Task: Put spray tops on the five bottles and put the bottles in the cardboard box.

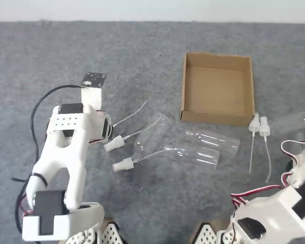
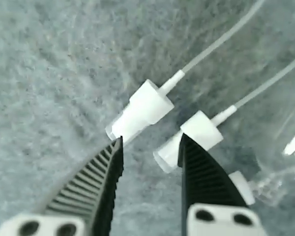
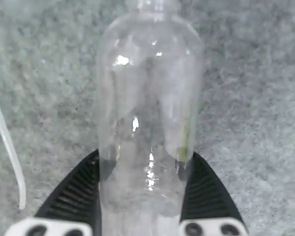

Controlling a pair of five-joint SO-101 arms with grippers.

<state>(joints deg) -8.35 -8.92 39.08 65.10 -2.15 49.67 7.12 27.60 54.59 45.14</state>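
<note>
Two white spray tops with long tubes lie on the grey carpet beside clear bottles lying on their sides. My left gripper is open just over these tops: one top lies beyond its fingertips, and the other top touches one finger. My right gripper is shut on the base of a clear bottle, with both pads against its sides. The cardboard box stands open at the back right.
Two more spray tops lie just right of the box, their tubes pointing toward the front. One tube end lies beside the held bottle. The left arm and its black cable occupy the left side.
</note>
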